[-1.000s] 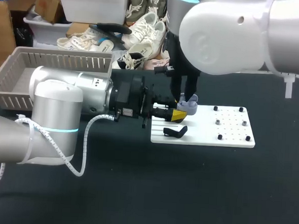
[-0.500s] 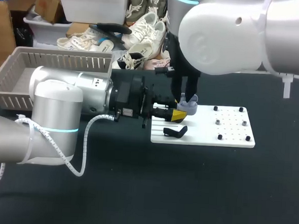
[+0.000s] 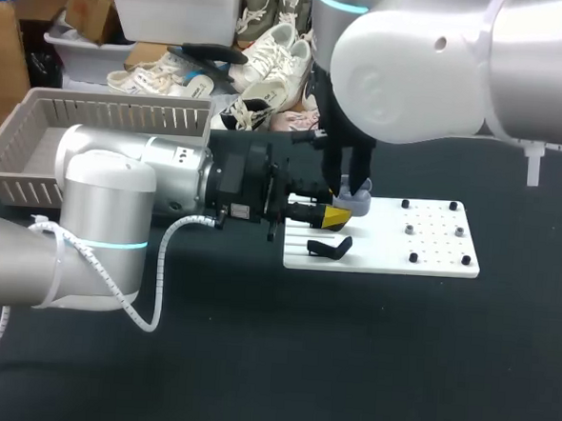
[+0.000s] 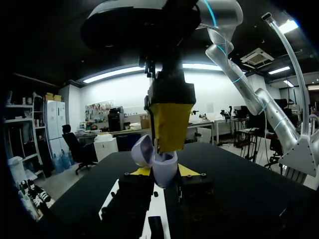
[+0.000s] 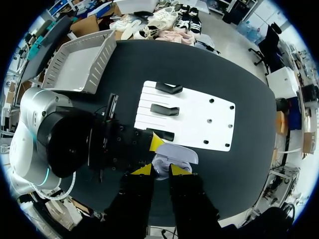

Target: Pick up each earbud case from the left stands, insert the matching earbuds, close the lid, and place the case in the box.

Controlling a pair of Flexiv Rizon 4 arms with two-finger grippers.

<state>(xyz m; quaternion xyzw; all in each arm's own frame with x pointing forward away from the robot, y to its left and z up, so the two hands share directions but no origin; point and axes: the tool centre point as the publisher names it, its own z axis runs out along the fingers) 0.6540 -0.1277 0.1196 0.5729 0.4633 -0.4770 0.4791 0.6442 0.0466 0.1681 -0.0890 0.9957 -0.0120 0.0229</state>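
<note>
My left gripper (image 3: 336, 217) lies level over the white plate (image 3: 436, 253), shut on the body of a lilac earbud case (image 3: 357, 202). Seen from the left wrist, the case (image 4: 162, 169) sits between my own yellow tips with its lid open. My right gripper (image 3: 350, 184) hangs straight down from above, its tips inside the open case. From the right wrist, its narrow-set tips (image 5: 159, 170) pinch a small lilac earbud, mostly hidden, over the case (image 5: 174, 153). Black stands (image 5: 165, 109) line the plate's left part.
A grey slatted basket (image 3: 37, 143) stands at the table's back left. Small black pegs (image 3: 413, 258) dot the plate's right half. One bare black stand (image 3: 329, 246) sits just in front of my left gripper. Dark table surface stretches in front of the plate.
My right arm has drifted slightly to the left above the case. The left arm and the case have kept still.
</note>
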